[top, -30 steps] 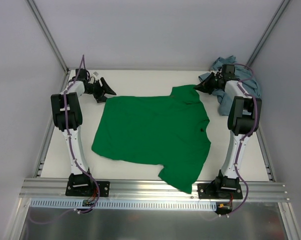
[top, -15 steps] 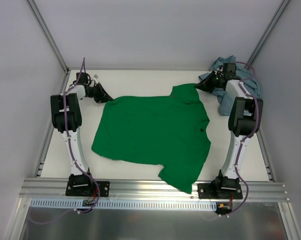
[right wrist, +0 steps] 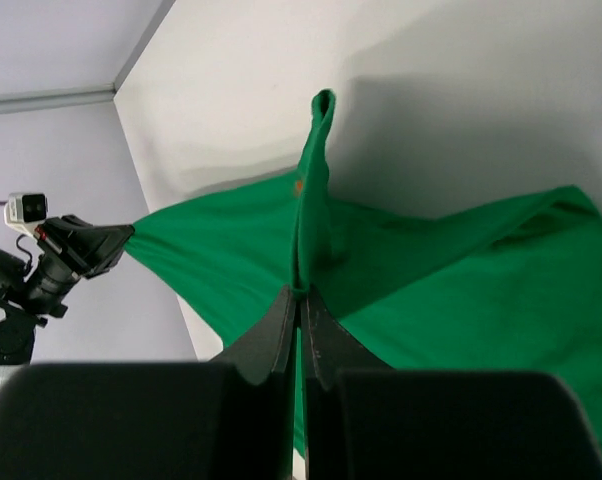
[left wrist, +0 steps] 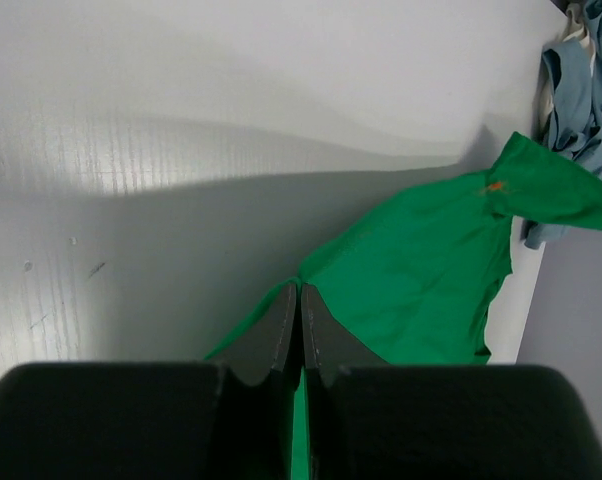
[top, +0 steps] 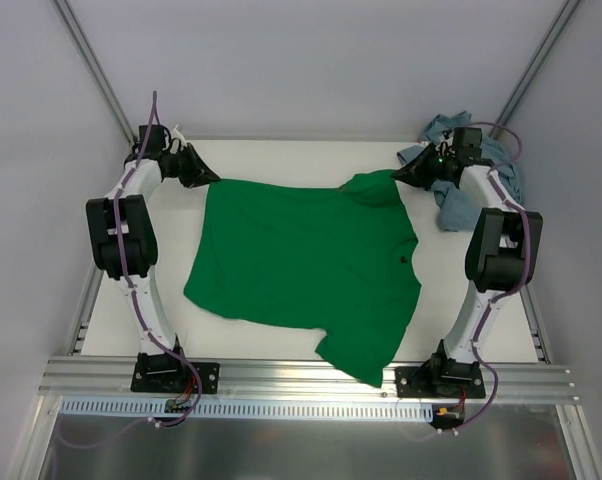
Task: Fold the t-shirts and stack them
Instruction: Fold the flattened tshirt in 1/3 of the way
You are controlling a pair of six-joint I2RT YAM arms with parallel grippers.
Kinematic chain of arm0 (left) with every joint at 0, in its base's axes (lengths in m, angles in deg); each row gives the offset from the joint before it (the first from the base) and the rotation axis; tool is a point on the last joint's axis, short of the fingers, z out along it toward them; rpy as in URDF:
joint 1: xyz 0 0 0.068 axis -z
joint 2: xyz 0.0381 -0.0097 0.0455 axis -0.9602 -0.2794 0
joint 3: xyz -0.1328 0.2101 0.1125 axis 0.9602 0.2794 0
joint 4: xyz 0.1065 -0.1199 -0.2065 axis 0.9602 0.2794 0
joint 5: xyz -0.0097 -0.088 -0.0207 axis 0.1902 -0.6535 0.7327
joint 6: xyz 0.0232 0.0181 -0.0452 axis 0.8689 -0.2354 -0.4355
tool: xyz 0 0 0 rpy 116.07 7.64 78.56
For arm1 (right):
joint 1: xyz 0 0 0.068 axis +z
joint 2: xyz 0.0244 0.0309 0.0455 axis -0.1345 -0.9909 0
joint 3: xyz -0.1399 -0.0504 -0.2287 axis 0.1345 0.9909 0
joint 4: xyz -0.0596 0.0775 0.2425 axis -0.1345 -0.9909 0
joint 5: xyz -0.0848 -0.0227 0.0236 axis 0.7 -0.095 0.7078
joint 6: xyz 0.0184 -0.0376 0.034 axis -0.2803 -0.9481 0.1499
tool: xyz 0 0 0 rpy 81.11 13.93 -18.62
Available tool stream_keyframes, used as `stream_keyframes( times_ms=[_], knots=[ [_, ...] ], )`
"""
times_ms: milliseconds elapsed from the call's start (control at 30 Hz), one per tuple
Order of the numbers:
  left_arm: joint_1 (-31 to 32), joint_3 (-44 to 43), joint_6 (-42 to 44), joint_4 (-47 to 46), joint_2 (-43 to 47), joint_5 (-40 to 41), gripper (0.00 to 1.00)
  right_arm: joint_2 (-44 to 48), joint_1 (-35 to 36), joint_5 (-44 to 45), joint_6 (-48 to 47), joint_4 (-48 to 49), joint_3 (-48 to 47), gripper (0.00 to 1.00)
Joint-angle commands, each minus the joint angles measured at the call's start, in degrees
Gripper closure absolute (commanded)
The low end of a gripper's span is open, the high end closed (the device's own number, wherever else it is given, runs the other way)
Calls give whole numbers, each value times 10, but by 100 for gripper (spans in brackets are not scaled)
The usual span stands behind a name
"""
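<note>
The green t-shirt (top: 301,260) lies spread across the middle of the white counter (top: 281,158), mostly flat with soft wrinkles. One flap of it reaches down to the counter's near edge, right of centre. Its far edge runs between the two arms. At the far left corner the left pincer (top: 209,178) is clamped narrow on a corner of the green cloth; the left wrist view shows the two dark fingers (left wrist: 281,325) pressed together with a thin strip of green fabric pinched between them. Towards the far right corner the right pincer (top: 396,176) is likewise closed tight on the green t-shirt, at a fold of cloth at the end of the far right sleeve, and in the right wrist view that fold stands up as a narrow ridge rising from between the fingertips. The cloth at both held points sits slightly raised off the counter. The blue-grey t-shirt (top: 509,178) lies crumpled in a heap in the far right corner, just beside the green one's far right tip and partly hidden behind the right arm (top: 496,250).
</note>
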Motion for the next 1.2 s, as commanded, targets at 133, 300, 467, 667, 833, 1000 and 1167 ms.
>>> stream_keyframes(
  times_ms=[133, 300, 467, 667, 833, 1000, 1167],
  knots=[
    [2, 49, 6, 14, 66, -1, 100, 167, 5, -31, -31, -4, 154, 99],
    [2, 73, 4, 13, 84, -9, 100, 260, 6, -30, -58, -21, 276, 99],
    [2, 94, 7, 16, 105, -6, 100, 340, 7, -22, -75, -35, 389, 99],
    [2, 116, 16, 37, 141, -10, 67, 386, 14, -8, -104, -75, 478, 98],
    [3, 144, 29, 49, 185, 5, 20, 418, 16, 17, -148, -139, 500, 67],
    [2, 180, 29, 33, 226, 26, 1, 459, 16, 48, -159, -183, 479, 27],
    [4, 221, 6, 4, 253, 3, 1, 421, 17, 50, -118, -129, 441, 30]
  ],
)
